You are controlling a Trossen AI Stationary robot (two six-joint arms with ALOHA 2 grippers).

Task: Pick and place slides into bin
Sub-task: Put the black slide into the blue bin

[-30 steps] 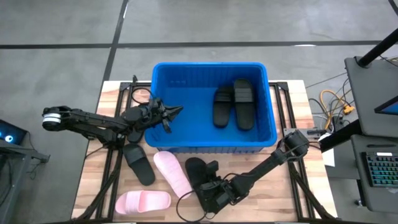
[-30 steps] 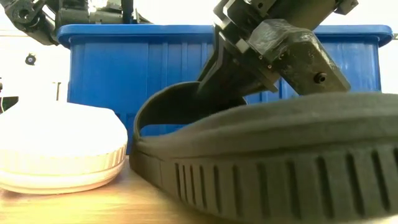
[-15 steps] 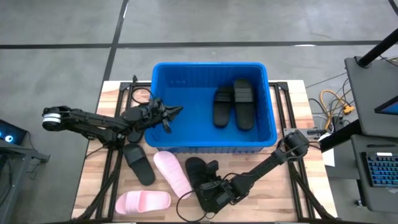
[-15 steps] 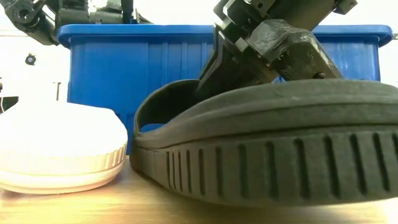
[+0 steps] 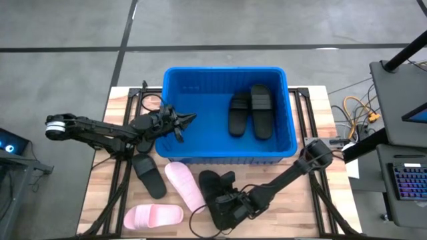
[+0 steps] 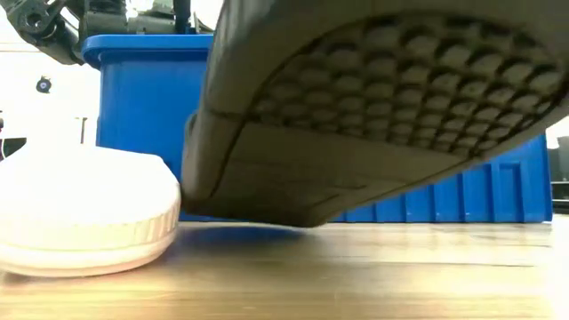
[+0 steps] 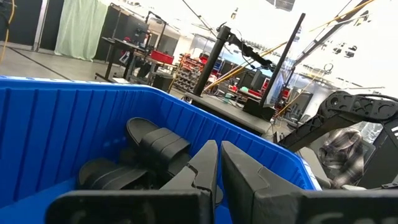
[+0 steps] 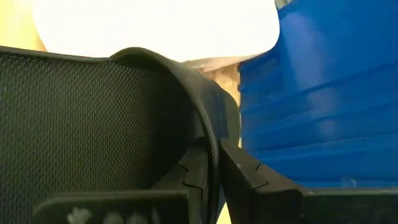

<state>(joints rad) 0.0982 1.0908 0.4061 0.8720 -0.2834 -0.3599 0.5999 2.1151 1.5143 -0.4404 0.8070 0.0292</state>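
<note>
Flanking the gripped black slide (image 5: 215,189): pink slide (image 5: 186,186), bin (image 5: 230,157).

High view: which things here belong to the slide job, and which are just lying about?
Job:
- blue bin, two black slides inside
- black slide, strap gripped by right claw
- black slide on table
- two pink slides
- left claw, shut, over bin

Lying about:
- yellow cables
- keyboard
</note>
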